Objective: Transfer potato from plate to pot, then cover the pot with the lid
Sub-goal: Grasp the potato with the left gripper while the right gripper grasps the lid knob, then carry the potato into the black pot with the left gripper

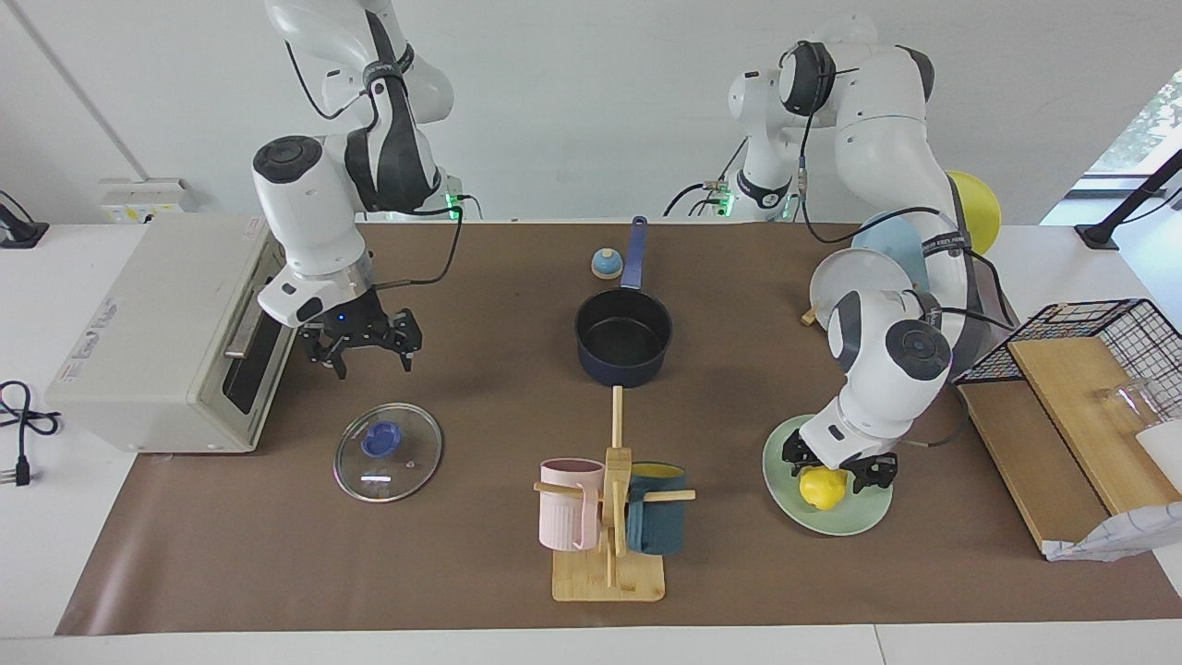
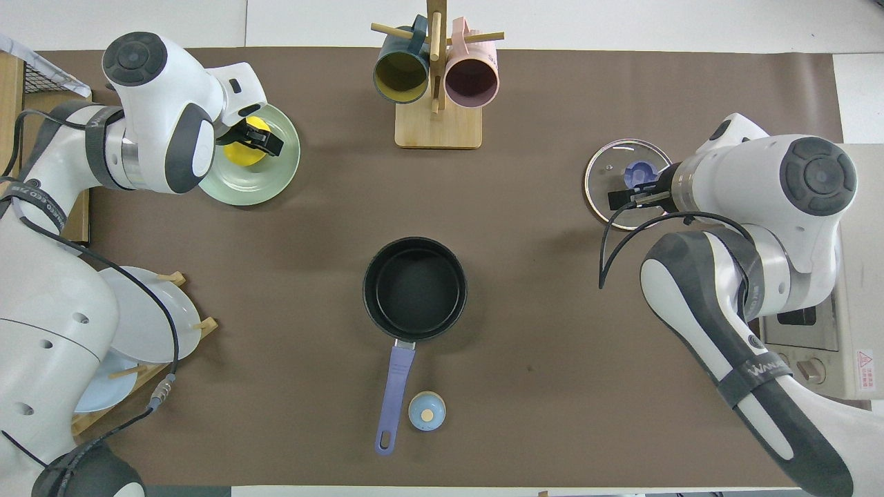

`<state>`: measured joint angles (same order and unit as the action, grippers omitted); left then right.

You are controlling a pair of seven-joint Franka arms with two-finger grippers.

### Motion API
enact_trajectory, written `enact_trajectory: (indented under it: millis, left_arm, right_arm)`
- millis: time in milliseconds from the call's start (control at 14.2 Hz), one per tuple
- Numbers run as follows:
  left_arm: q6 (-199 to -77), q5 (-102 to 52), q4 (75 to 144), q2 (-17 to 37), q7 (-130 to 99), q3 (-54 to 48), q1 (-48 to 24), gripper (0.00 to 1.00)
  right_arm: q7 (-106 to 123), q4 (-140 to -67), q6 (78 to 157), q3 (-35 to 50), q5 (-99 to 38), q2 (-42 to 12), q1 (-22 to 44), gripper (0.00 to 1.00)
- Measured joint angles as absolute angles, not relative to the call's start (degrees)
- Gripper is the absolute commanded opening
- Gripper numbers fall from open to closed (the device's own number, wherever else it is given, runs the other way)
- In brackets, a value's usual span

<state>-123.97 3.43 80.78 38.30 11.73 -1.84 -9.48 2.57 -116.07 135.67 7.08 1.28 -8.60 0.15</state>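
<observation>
Potato (image 1: 823,487) lies on the mint-green plate (image 1: 863,519) toward the left arm's end of the table, and the left gripper (image 1: 838,466) is down on the plate around it, one finger either side, jaws wide and not yet pinching; that straddling stance reads as the set-up for a side pinch before any lift. Blue saucepan (image 1: 623,337) stands mid-table, nearer to the robots than the plate, its mouth up and nothing in it, its handle pointing toward the robots, so the way in from above is clear for a drop. Glass lid (image 1: 388,452) lies flat on the brown mat toward the right arm's end, blue knob up, which leaves the knob offered for a grasp from above. The right gripper (image 1: 361,343) hangs in the air with its jaws wide, near the lid and just off the toaster oven (image 1: 138,342), apparently staged for the covering step.
</observation>
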Motion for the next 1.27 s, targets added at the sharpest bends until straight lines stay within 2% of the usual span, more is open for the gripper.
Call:
enact_trajectory:
  millis: [71,282,564,705,1058,1270]
  left_arm:
    - [-124.2,3.4,80.9,38.3,11.7,-1.8,-9.5,0.52]
    - [-124.5,3.4,80.9,38.2,11.7,-1.7,-9.4,0.01]
    - [-124.1,0.7,80.4,37.9,10.3,-1.3,-9.3,0.00]
    - [-123.1,-0.1,79.8,36.1,5.1,-1.3,-9.4,0.00]
    - [-105.4,-3.2,80.2,22.1,-8.5,-2.1,-11.3,0.00]
    - [-101.5,-4.9,86.9,13.1,-21.3,-2.4,-17.2,0.00]
  right_arm:
    - [4.5,-115.3,135.6,7.1,1.3,-9.6,-0.2,1.00]
    - [9.3,-110.9,132.0,7.1,1.3,-13.5,-2.0,1.00]
    - [10.0,-105.7,130.4,7.1,1.3,-19.1,-2.6,1.00]
    - [10.2,-104.8,131.2,7.1,1.3,-21.1,-2.6,1.00]
    - [10.4,-104.4,132.9,7.1,1.3,-22.6,-2.6,1.00]
    - [10.8,-104.4,133.9,7.1,1.3,-23.2,-2.6,0.96]
